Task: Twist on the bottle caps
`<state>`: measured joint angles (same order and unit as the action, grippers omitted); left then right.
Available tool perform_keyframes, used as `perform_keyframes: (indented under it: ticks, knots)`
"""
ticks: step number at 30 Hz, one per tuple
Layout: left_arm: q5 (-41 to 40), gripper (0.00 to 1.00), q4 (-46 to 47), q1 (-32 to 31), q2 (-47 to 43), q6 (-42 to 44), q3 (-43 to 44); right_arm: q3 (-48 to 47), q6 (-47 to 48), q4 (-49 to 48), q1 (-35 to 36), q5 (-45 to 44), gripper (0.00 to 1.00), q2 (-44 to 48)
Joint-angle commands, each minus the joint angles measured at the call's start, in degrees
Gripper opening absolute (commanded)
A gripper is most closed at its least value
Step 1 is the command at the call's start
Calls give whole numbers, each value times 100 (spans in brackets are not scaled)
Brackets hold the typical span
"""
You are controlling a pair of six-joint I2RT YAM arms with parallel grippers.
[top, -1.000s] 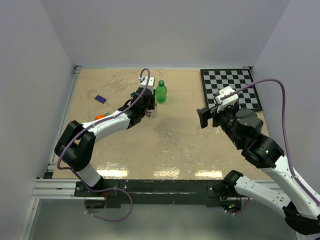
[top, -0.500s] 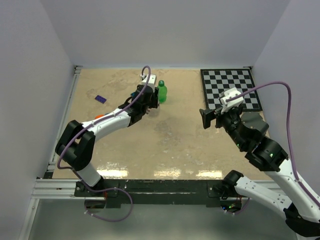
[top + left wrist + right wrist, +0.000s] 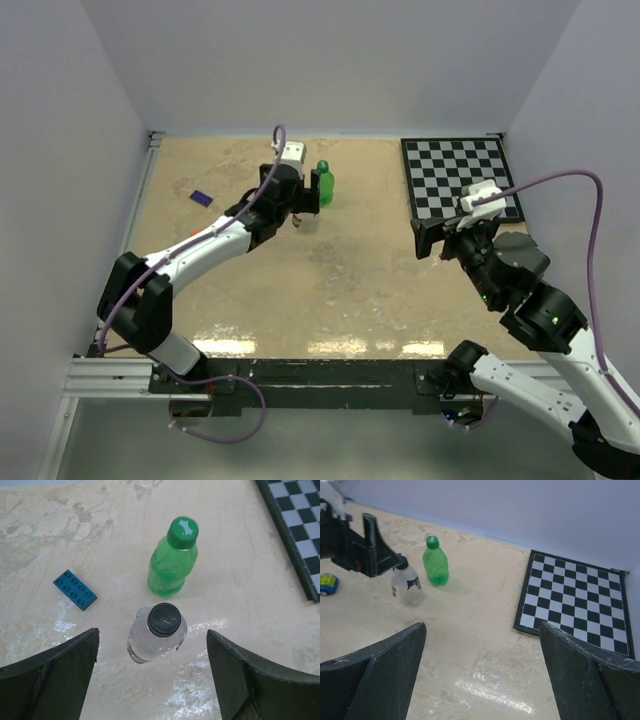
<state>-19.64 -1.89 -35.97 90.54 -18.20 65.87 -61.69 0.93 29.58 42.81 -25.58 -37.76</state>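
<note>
A purple brick point(image 3: 202, 198) lies near the counter's point(image 3: 350, 290) left edge, well apart from the work; a blue brick point(image 3: 75, 590) sits closer in. The left end effector point(image 3: 151, 632) is spread wide, a finger on either side of the clear bottle point(image 3: 405, 582) and touching nothing. The black cap point(image 3: 164, 619) sits on that bottle's neck. Near it stands the green bottle point(image 3: 171, 567), with the green cap point(image 3: 182, 530) on. Whether either cap is tight cannot be told.

The risk is a sideways exit: a finger could clip the light clear bottle and tip it into its green neighbour. Straight up looks free. To the right, bare counter runs to the checkerboard point(image 3: 460, 178), where the right end effector point(image 3: 482, 630) hangs spread and empty.
</note>
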Motion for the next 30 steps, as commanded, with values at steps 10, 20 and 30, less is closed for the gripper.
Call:
perform_keyframes:
  ticks: [10,20,30]
  knots:
    - [1358,100,-848,2329,-2750,-1072,-574,640,-1831,-225,0,-2371,98,1156]
    - [-707,100,-857,2595,-5772,-202,-1918,1291,-2089,-356,0,-2803,99,2087]
    - [-1498,100,-1129,2603,-8087,255,-3062,1906,-1692,-726,0,-2478,99,2721]
